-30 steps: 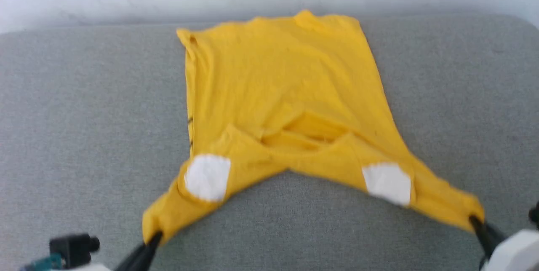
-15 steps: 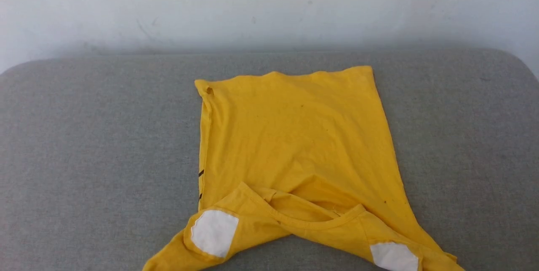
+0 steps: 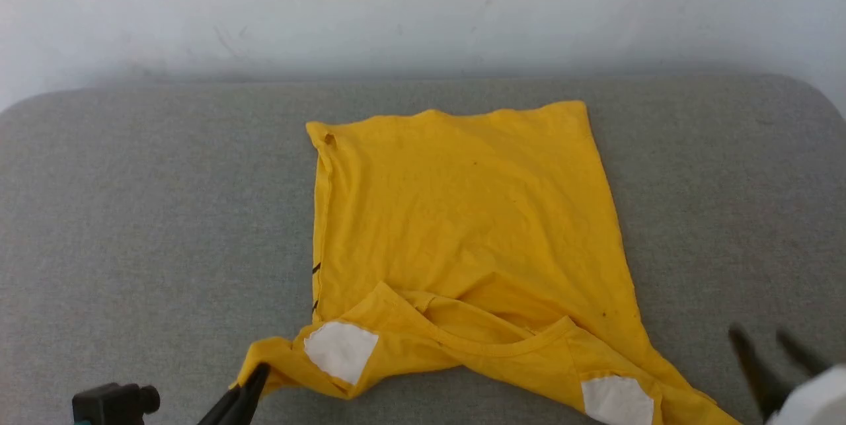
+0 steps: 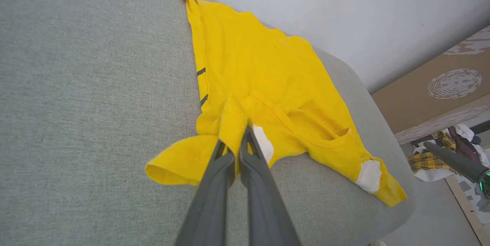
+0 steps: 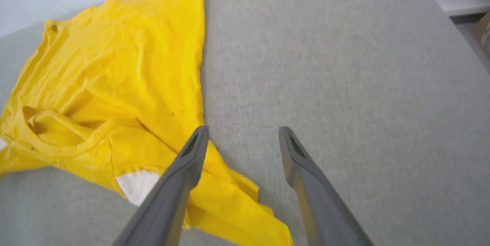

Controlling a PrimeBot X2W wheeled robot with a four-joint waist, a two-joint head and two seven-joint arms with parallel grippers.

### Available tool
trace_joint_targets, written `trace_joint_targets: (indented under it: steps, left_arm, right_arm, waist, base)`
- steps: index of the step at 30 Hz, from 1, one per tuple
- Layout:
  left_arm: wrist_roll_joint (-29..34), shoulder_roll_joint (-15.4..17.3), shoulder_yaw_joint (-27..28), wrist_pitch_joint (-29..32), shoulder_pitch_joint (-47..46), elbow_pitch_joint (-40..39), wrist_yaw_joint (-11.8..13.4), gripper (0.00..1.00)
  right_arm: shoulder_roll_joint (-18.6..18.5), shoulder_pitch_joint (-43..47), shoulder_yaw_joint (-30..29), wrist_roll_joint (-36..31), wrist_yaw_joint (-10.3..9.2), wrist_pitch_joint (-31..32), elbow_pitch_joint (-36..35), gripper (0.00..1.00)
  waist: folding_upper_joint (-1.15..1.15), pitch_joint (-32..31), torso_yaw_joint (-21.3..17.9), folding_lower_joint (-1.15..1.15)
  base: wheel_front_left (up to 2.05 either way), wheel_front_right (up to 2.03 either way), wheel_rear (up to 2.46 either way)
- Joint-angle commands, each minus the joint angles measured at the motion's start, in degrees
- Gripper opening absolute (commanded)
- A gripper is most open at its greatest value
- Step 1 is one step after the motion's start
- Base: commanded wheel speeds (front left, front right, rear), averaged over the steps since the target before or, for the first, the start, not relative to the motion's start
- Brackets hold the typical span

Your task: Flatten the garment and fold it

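Pinching a sleeve (image 3: 274, 353) of the shirt (image 3: 462, 213) at lower left with left gripper (image 3: 254, 379), probably to tug it flat across the cushion (image 3: 132, 213) at mid-frame; holding right gripper (image 3: 760, 339) wide, empty, lower right.

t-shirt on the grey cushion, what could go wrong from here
1. The left tool is shut on the left sleeve while the right tool stands open with nothing in it: a one-sided pull could skew the t-shirt.
2. The right sleeve lies near the cushion's edge and might slide off.
3. The collar is bunched; folding now may trap creases.
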Motion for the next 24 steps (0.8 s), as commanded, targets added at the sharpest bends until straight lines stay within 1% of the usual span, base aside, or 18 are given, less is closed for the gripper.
trace_joint_targets:
  steps: [1,4,6,8,11,13,17,19,21,24]
  left_arm:
    - [0.61,-0.14,0.02,-0.45,-1.37,-0.56,-0.73,0.00]
    - [1.39,0.16,0.42,-0.85,-3.03,-1.33,-1.34,0.00]
    - [1.91,0.31,0.69,-1.18,-4.27,-1.60,-1.86,0.00]
    - [2.52,0.36,0.83,-1.50,-5.82,-1.80,-2.57,0.00]
    - [3.62,0.32,1.05,-2.19,-8.38,-1.93,-3.62,0.00]
    - [4.18,0.09,1.08,-2.58,-10.20,-2.02,-4.37,0.00]
    - [5.25,-0.78,0.56,-3.09,-14.08,-1.96,-6.04,0.00]
    - [5.78,-1.33,0.07,-3.25,-16.03,-1.51,-6.93,0.00]
    - [6.08,-2.04,-0.51,-3.35,-17.86,-1.07,-7.84,0.00]
    - [6.42,-3.03,-1.49,-3.25,-20.15,-0.04,-8.98,0.00]
  right_arm:
    - [-0.51,-3.76,0.33,-0.94,-0.04,-1.81,-1.32,1.00]
    - [-1.71,-12.42,1.70,-3.35,-0.04,-5.23,-3.71,1.00]
    - [-1.74,-19.25,2.53,-4.47,-0.04,-6.25,-4.44,1.00]
    - [-2.20,-26.31,3.65,-6.84,-0.04,-5.93,-4.44,1.00]
    - [-2.11,-36.92,5.27,-10.68,-0.04,-3.63,-2.28,1.00]
    - [-3.41,-43.29,7.39,-14.26,-0.04,-0.62,0.40,1.00]
    - [-2.92,-54.92,8.62,-18.71,-0.04,5.59,7.65,1.00]
    - [-2.28,-59.61,8.16,-20.16,-0.04,7.81,11.86,1.00]
    - [-1.30,-63.25,6.10,-21.39,-0.04,10.47,16.12,1.00]
    - [-0.85,-66.84,3.46,-24.23,-0.04,13.61,21.47,1.00]
  waist:
    - [-0.01,2.02,-0.07,0.00]
    - [-0.01,5.29,0.16,0.00]
    - [-0.01,7.82,0.49,0.00]
    - [-0.01,10.47,1.07,0.00]
    - [-0.01,14.41,2.01,0.00]
    - [-0.01,17.02,2.83,0.00]
    - [-0.01,21.96,4.93,0.00]
    - [-0.01,23.87,6.08,0.00]
    - [-0.01,25.90,7.43,0.00]
    - [-0.01,28.39,9.07,0.00]
  base:
    - [0.00,0.00,0.00]
    - [0.00,0.00,0.00]
    - [0.00,0.00,0.00]
    - [0.00,0.00,0.00]
    - [0.00,0.00,0.00]
    - [0.00,0.00,0.00]
    - [0.00,0.00,0.00]
    - [0.00,0.00,0.00]
    - [0.00,0.00,0.00]
    - [0.00,0.00,0.00]
